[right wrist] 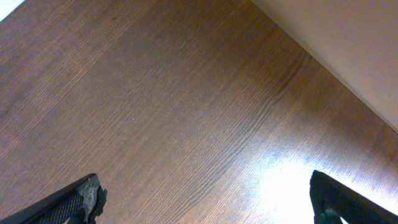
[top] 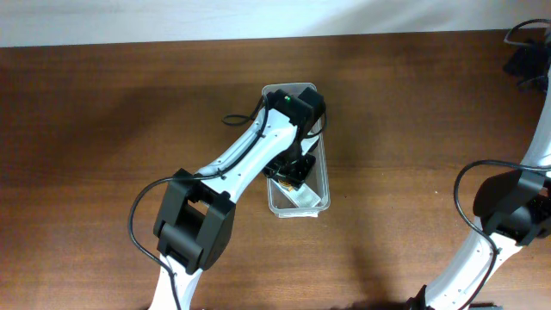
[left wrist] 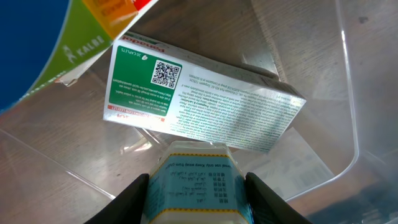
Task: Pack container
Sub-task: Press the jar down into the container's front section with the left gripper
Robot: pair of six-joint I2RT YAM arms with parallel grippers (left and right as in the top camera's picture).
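Note:
The clear plastic container (top: 320, 179) stands at the middle of the table, its long side running front to back. My left gripper (top: 293, 168) reaches down into it and is shut on a small light-blue box (left wrist: 194, 183) with printed text. In the left wrist view my left gripper (left wrist: 196, 199) holds this box just above a white and green box (left wrist: 199, 99) lying flat on the container floor (left wrist: 311, 168). A blue, green and orange box (left wrist: 56, 43) lies at the upper left. My right gripper (right wrist: 205, 193) is open and empty above bare table.
The right arm (top: 508, 215) sits at the right edge of the table, far from the container. A black object with cables (top: 527, 58) is at the far right corner. A pale wall edge (right wrist: 348, 50) runs past the table in the right wrist view.

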